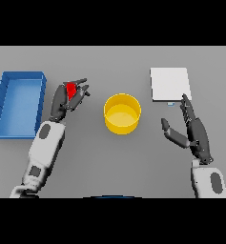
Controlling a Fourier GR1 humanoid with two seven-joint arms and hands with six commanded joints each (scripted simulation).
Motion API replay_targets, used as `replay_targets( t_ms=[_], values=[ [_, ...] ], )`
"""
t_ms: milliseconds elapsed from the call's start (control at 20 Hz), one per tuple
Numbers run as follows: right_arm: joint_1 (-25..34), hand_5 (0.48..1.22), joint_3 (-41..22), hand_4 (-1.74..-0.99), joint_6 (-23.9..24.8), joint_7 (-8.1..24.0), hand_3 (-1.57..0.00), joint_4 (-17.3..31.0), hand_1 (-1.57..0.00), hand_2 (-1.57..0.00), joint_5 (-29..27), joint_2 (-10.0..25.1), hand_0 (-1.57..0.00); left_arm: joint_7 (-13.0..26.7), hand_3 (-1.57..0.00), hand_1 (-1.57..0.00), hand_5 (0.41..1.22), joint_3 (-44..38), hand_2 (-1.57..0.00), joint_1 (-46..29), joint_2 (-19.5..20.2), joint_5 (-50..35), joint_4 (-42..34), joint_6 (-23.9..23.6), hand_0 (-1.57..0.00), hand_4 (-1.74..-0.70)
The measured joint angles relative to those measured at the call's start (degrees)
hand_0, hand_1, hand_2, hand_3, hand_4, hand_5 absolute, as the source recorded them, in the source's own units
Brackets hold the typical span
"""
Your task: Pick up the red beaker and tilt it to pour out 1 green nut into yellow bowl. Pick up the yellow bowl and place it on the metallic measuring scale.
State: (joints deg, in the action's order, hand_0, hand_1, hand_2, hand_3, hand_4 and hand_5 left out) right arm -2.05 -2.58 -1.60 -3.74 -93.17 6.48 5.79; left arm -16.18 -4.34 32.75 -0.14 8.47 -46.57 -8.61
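Head view: the left robot hand point(68, 97) has its fingers curled round the red beaker point(72, 89), of which only a small patch of red shows between the dark fingers. The hand sits between the blue tray point(4, 97) on the left and the yellow bowl point(122, 113) at the middle of the grey desk point(109, 162). Whether the beaker is lifted clear of the desk or resting on it cannot be told from here. The bowl stands upright, apart from both hands, and no green nut can be made out in it or in the beaker. The right robot hand point(193, 131) is open, fingers straight and thumb spread, near the lower edge of the pale square measuring scale point(169, 84), its fingertips overlapping it in view and holding nothing.

The step in hand appears to be carrying the beaker to the bowl for the pour. To do it well, the left hand should likely keep the beaker upright on the way across, bring its lip over the bowl's middle rather than its rim, then tilt slowly and stop as soon as one nut drops, since a quick tip could spill more. The right hand looks best kept clear of the bowl until the pour is done.
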Motion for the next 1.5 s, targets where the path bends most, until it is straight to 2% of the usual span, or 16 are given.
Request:
replay_targets(
  t_ms=[150,350,400,500,550,750,900,1000,1150,1200,1250,1400,1500],
  values=[
    [0.01,0.659,-0.36,-1.294,-0.04,0.37,0.0,-0.6,0.0,0.0,0.01,-0.31,0.0,2.46,-1.52,-1.54,1.209,0.2,-1.54,-0.34,-0.38,-0.1,-4.14,0.43,-1.54,-1.5],
    [0.44,0.664,-0.46,-1.289,0.45,0.43,0.0,-0.14,0.0,0.0,0.96,-0.09,0.0,5.91,-1.55,-1.56,1.216,2.04,-1.56,-0.42,1.5,2.45,-10.11,1.2,-1.56,-1.5],
    [-0.48,0.662,-0.66,-1.285,0.06,-0.89,0.0,-0.72,0.0,0.0,0.82,-0.02,0.0,6.94,-1.55,-1.56,1.195,2.76,-1.56,-0.46,2.12,3.5,-11.62,1.3,-1.56,-1.55],
    [0.58,0.664,-0.35,-1.277,0.2,-0.69,0.0,0.36,0.0,0.0,0.8,-0.04,0.0,10.85,-1.56,-1.57,1.174,5.63,-1.56,-0.35,3.09,7.26,-14.33,0.96,-1.57,-1.62],
    [-0.11,0.667,-0.63,-1.277,-0.06,-1.66,0.0,-0.33,0.0,0.0,0.86,0.02,0.0,12.03,-1.56,-1.57,1.17,6.72,-1.56,-0.33,3.52,8.67,-15.04,1.01,-1.57,-1.62],
    [-0.59,0.679,-1.04,-1.277,-0.12,-0.09,0.0,-0.86,0.0,0.0,1.09,-0.12,0.0,15.11,-1.56,-1.57,1.14,9.05,-1.56,0.08,4.44,11.66,-16.94,1.64,-1.57,-1.62],
    [-0.64,0.688,-0.97,-1.277,0.06,-0.38,0.0,-0.92,0.0,0.0,0.81,-0.56,0.0,17.9,-1.57,-1.57,1.123,11.79,-1.57,0.69,6.17,15.23,-18.93,2.75,-1.57,-1.68],
    [-0.61,0.689,-0.66,-1.272,-0.36,0.13,0.0,-0.32,0.0,0.0,0.24,-0.49,0.0,20.68,-1.57,-1.57,1.127,15.3,-1.57,3.09,8.07,19.77,-18.87,4.62,-1.57,-1.7],
    [-0.46,0.692,-0.85,-1.284,0.21,0.66,0.0,-0.6,0.0,0.0,1.09,-0.44,0.0,22.47,-1.57,-1.57,1.145,20.62,-1.57,7.06,10.84,26.83,-16.69,7.5,-1.57,-1.72],
    [-1.16,0.694,-1.09,-1.287,0.16,-0.44,0.0,-1.54,0.0,0.0,1.18,-0.43,0.0,23.12,-1.57,-1.57,1.16,22.4,-1.57,8.23,11.57,28.81,-16.24,8.93,-1.57,-1.72],
    [-0.8,0.695,-1.26,-1.29,0.14,0.38,0.0,-1.2,0.0,0.0,1.31,-0.6,0.0,23.94,-1.57,-1.57,1.172,24.42,-1.57,9.41,12.2,30.93,-15.9,10.71,-1.57,-1.73],
    [-1.22,0.694,-1.27,-1.29,0.46,-0.31,0.0,-1.66,0.0,0.0,1.98,-0.18,0.0,23.53,-1.57,-1.57,1.196,29.13,-1.57,12.47,14.09,35.14,-14.91,16.39,-1.57,-1.73],
    [-0.99,0.685,-1.25,-1.29,0.51,1.0,0.0,-1.21,0.0,0.0,1.67,-0.66,0.0,23.58,-1.57,-1.57,1.205,31.75,-1.57,14.44,14.65,37.51,-13.27,20.16,-1.57,-1.64]
  ],
)
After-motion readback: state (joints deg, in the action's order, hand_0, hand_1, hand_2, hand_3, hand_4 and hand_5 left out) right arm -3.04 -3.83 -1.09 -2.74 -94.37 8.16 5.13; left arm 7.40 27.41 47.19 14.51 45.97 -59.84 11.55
